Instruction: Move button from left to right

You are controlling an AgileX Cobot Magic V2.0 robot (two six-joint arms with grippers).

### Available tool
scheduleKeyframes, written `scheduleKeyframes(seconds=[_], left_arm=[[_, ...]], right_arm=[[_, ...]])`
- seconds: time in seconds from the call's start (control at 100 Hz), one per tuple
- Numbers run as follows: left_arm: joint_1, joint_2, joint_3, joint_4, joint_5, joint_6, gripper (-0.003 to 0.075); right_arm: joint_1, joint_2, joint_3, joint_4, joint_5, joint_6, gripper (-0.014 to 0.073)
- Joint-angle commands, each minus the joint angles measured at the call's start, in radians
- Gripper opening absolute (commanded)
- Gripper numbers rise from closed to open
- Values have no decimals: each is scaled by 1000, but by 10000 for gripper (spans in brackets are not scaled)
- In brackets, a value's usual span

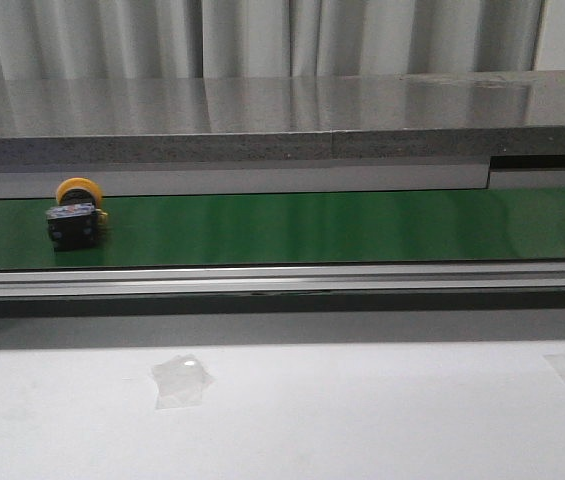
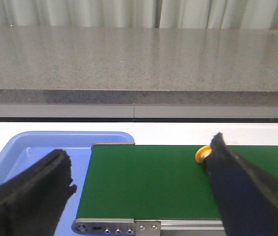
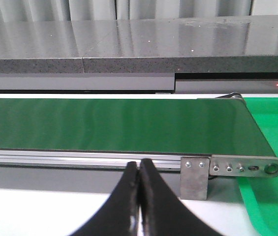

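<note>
The button [image 1: 78, 213] lies on the green conveyor belt [image 1: 312, 228] near its left end, yellow-orange cap towards the back, black body towards the front. In the left wrist view only its yellow cap [image 2: 202, 154] peeks out beside one finger [image 2: 242, 187]. My left gripper [image 2: 141, 164] is open, its fingers wide apart over the belt's left end, nothing between them. My right gripper [image 3: 139, 169] is shut and empty, in front of the belt's right end. Neither gripper shows in the front view.
A blue tray [image 2: 45, 142] sits off the belt's left end and a green tray [image 3: 276, 206] off its right end. A grey stone ledge [image 1: 262, 125] runs behind the belt. An aluminium rail [image 1: 282, 280] edges the belt's front, with white table [image 1: 362, 420] before it.
</note>
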Motion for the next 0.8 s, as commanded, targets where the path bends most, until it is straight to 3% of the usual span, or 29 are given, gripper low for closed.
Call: scheduleKeyframes(seconds=[0.0,0.12,0.22,0.52,0.79], left_arm=[[-4,-16,9,-17,-112,1,556],[-4,-15,19,-17,-110,1,550],[-4,-13,19,-17,-120,1,484],[-4,-13,19,-17,-160,1,-15],[-4,-13,19,-17,-160,1,-20]], right_arm=[[3,-19,-16,-14,-88,-5,-67],[3,-19,-16,-14,-88,-5,-67],[3,-19,-16,-14,-88,-5,-67],[3,-19,-16,-14,-88,-5,-67],[3,-19,-16,-14,-88,-5,-67]])
